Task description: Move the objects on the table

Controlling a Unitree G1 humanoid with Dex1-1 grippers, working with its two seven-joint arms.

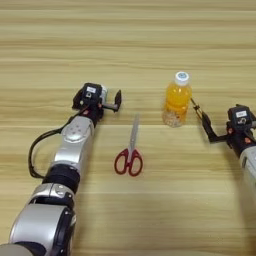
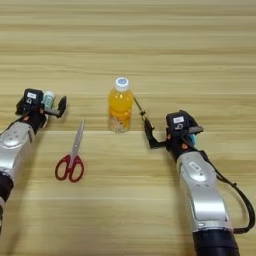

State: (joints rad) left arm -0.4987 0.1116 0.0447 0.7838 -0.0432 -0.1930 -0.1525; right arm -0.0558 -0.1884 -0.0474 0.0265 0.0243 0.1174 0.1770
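A: The left gripper [image 1: 114, 101] first. Where is it, and what is it doing?

B: It sits toward the left side of the table [image 1: 150, 40], about midway between the near and far edges, its fingers pointing toward the far edge. A white-and-green glue stick [image 2: 48, 99] shows between the fingers in the right eye view. I read the gripper as open, with one black finger [image 2: 62, 106] clear of the stick's right side.

A: And the arm behind it?

B: The left arm [image 1: 70, 150] runs from the near left corner up to that gripper, with a black cable [image 1: 35, 150] looping off its left side.

A: Next to the right?

B: The scissors [image 1: 130, 150] lie flat on the table, just right of the arm and apart from it. The red handles face the near edge, and the closed blades point toward the far edge, tilted slightly right.

A: Then the bottle?

B: The bottle [image 1: 177, 102] stands upright near the table's middle, orange inside, white cap on top. It stands beyond the scissors' tips and to their right.

A: And the right gripper [image 2: 142, 120]?

B: It is just right of the bottle. It is open, and by its left finger lies a thin screwdriver [image 2: 139, 109], whose tip slants up toward the bottle's shoulder. I cannot tell if the tip touches. The right arm [image 2: 200, 185] runs back toward the near edge.
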